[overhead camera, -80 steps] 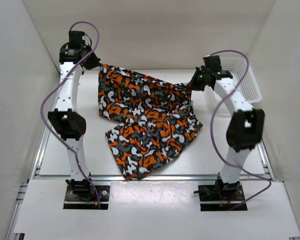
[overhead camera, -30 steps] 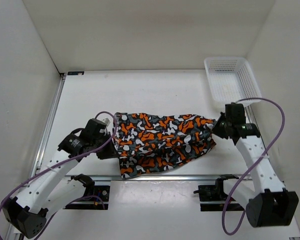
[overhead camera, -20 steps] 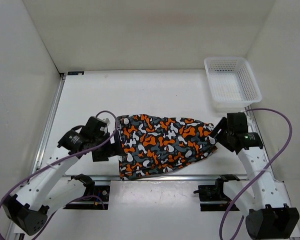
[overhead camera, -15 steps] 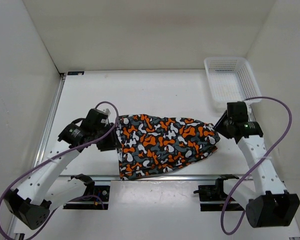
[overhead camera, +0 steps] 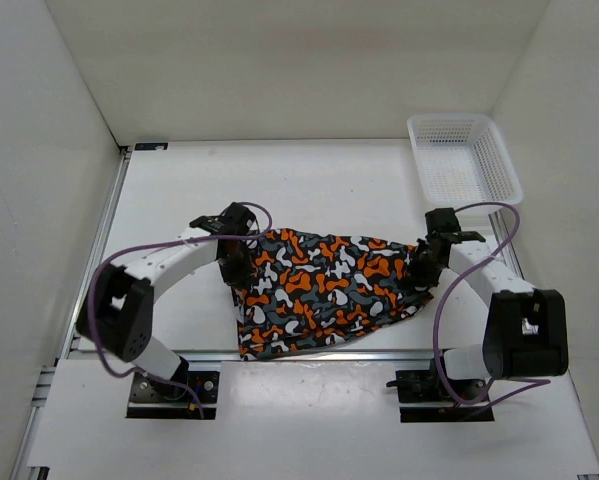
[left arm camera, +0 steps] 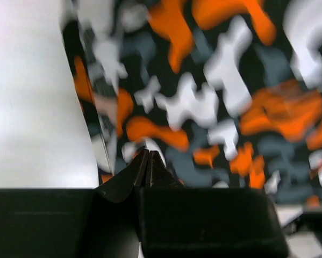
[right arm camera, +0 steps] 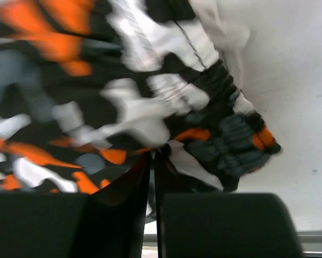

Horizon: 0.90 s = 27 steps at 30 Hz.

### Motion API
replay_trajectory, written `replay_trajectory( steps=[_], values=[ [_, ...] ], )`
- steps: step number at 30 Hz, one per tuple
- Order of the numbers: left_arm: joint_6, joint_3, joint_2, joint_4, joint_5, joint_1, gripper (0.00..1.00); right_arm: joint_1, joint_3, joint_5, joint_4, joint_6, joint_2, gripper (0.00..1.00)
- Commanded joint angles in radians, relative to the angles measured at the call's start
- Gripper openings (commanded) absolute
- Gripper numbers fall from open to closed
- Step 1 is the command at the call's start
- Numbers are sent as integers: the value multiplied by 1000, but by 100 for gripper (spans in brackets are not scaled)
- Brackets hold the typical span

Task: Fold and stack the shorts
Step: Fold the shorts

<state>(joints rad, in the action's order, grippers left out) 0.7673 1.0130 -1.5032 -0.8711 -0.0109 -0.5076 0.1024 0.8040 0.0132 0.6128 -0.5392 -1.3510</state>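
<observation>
**Position.** The shorts [overhead camera: 324,290] lie on the table [overhead camera: 309,180] at its 6 o'clock side, close to the near edge. They form a rough wedge, wide at 9 o'clock and narrowing towards 3 o'clock. The white mesh basket [overhead camera: 465,170] stands well apart in the 1 o'clock corner.

**Grippers.** The left gripper [overhead camera: 236,265] sits at the 9 o'clock edge of the cloth. In the left wrist view its fingertips [left arm camera: 142,167] are pressed together with no gap, and the hem passes to the left of them, so it appears to hold nothing. The right gripper [overhead camera: 422,272] sits at the 3 o'clock end. Its fingertips [right arm camera: 141,173] are closed to a sliver over the cloth, holding nothing, beside the gathered elastic band.

**Step in hand.** In my judgement the garment looks doubled over once, and both arms are moving in empty for the next grip. The outline is uneven, with a lower layer showing at 6 o'clock.

**Next move.** Both grippers need to open before taking hold of the cloth. After that the panel needs a fresh grip for a second fold across its length. Stacking is not yet begun.
</observation>
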Motion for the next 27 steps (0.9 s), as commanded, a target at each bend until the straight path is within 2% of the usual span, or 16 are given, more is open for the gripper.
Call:
replay_trajectory(
  steps=[1, 8, 12, 14, 17, 20, 21, 23, 24, 27],
  values=[
    [-11, 16, -87, 80, 12, 67, 12, 3, -35, 51, -67, -8, -65, 11],
    [-11, 163, -296, 110, 9, 165, 11, 40, -71, 93, -116, -71, -137, 12],
    [-34, 280, -386, 110, -15, 199, 11, 100, -3, 113, -128, -102, -204, 12],
    [-46, 326, -428, 110, -27, 225, 11, 153, 75, 113, -137, -114, -244, 12],
    [-91, 424, -503, 84, -38, 291, 11, 232, 211, 113, -121, -98, -333, 18],
    [-141, 556, -539, 11, 29, 349, 11, 273, 389, 113, -47, -47, -407, 22],
    [-166, 628, -549, -11, 66, 372, 11, 287, 430, 113, -27, -32, -418, 26],
    [-186, 688, -537, -69, 80, 382, 17, 287, 548, 113, 43, 8, -404, 35],
    [-197, 735, -511, -84, 100, 394, 20, 278, 579, 113, 62, 22, -387, 51],
    [-221, 779, -425, -126, 121, 394, 31, 240, 613, 22, 91, 45, -281, 84]
  ],
)
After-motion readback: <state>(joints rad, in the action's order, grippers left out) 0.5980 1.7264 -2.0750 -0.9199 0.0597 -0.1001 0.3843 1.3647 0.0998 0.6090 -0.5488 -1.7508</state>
